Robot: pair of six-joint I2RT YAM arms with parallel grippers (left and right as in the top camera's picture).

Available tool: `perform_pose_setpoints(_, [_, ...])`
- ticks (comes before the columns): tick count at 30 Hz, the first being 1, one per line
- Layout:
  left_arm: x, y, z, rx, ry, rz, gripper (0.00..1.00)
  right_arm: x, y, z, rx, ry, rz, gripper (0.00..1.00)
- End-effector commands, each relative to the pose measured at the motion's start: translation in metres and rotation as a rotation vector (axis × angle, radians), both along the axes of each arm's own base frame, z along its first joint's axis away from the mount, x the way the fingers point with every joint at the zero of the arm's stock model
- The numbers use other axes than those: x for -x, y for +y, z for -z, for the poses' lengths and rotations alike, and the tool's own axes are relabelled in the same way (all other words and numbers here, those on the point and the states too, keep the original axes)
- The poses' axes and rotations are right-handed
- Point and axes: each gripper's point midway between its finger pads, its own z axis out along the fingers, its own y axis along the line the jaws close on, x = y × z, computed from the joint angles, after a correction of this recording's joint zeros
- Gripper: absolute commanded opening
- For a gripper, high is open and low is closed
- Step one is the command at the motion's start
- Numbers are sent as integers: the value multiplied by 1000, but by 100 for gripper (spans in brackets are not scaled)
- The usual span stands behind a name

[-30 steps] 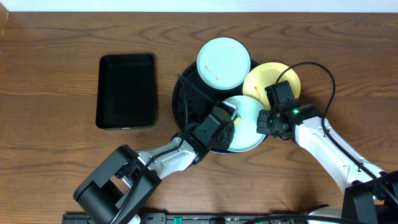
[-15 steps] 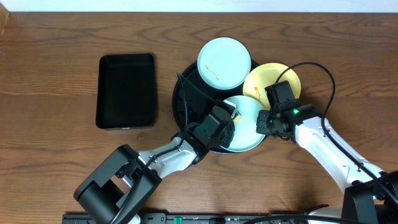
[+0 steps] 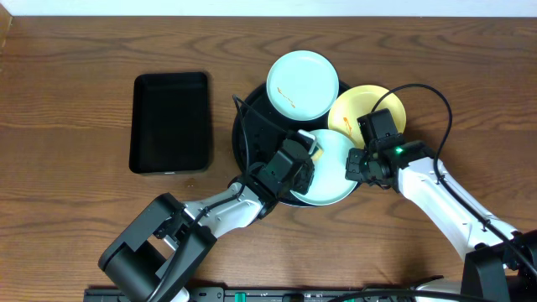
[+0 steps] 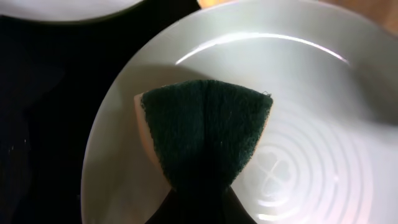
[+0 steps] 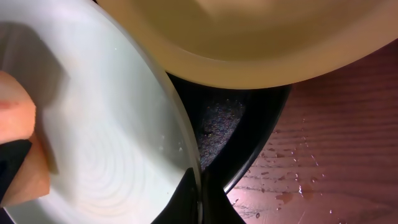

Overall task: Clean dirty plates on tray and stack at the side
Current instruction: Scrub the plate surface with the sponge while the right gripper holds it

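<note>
One plate was mid-scrub: left gripper (image 4: pixel 199 205) pinched a green sponge (image 4: pixel 205 134) onto the near mint plate (image 4: pixel 298 124) on the black tray (image 3: pixel 252 126), right gripper (image 5: pixel 200 190) clamped its right rim (steadying, likely); next called for wiping strokes, then stacking aside.

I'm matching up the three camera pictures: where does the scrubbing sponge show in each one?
Overhead: the sponge sits just right of centre, at the left edge of the mint plate.
Left wrist: mid-picture, green pad toward the camera.
Right wrist: only an orange corner at the left edge.
Shared landmark: the mint plate beneath it.
</note>
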Motion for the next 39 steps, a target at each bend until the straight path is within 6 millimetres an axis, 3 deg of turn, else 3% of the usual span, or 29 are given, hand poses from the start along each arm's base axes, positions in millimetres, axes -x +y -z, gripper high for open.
perform_pose_setpoints(1, [-3,2,3,-4,-6,-14,8,4,6,2,-6,9,-23,1])
perform_pose_setpoints(17, [8,2,16,-19,56,17,8,3,6,2,-6,6,-27,1])
perform_pose_setpoints(25, [2,1,30,-26,43,4,8,3,6,2,-4,6,-35,1])
perform_pose_setpoints(30, [-16,-5,15,37,-26,-13,8,3,6,2,-4,5,-34,1])
perform_pose_setpoints(39, [-16,-4,19,33,-25,-13,7,3,6,2,-5,6,-34,1])
